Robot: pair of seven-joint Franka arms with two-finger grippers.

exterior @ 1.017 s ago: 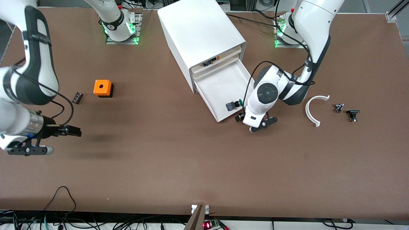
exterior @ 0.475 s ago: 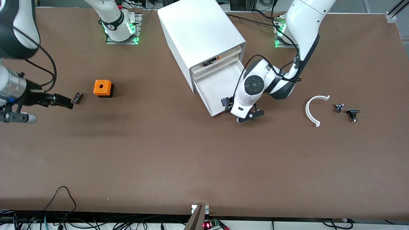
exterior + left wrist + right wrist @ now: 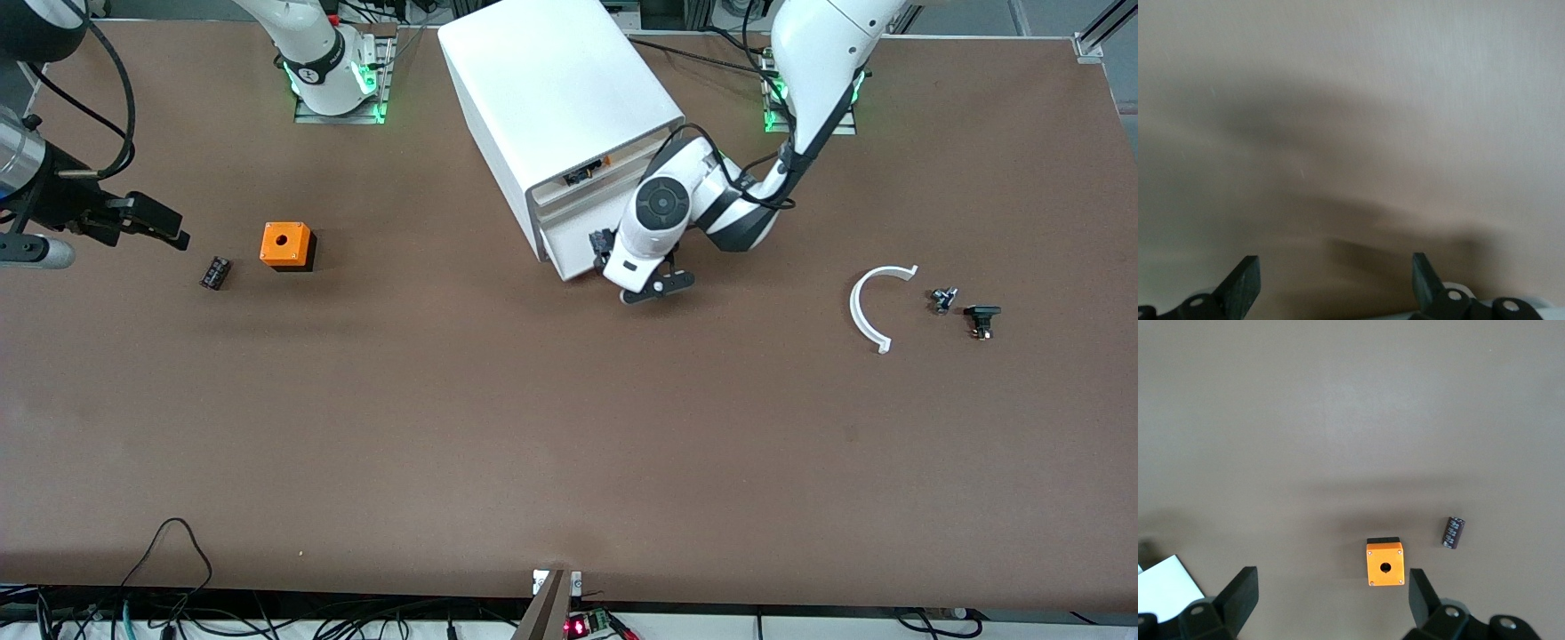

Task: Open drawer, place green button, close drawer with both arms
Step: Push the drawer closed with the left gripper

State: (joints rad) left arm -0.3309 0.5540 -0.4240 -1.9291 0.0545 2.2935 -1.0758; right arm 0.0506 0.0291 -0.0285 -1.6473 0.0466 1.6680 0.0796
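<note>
Left hand (image 3: 613,267) spread, empty, pressed against front of drawer (image 3: 573,249), which sticks out only slightly from white cabinet (image 3: 556,98); button not visible. Right hand (image 3: 169,229) spread, empty, up over the surface (image 3: 533,427) toward the right arm's end, near orange cube (image 3: 286,245) and small black part (image 3: 214,271). White curved piece (image 3: 869,307) and two small black parts (image 3: 965,307) lying toward the left arm's end.

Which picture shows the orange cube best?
The right wrist view: the orange cube shows close, from above, with its hole and corner screws clear. The front view shows it smaller, beside a small black part. The left wrist view misses it.
</note>
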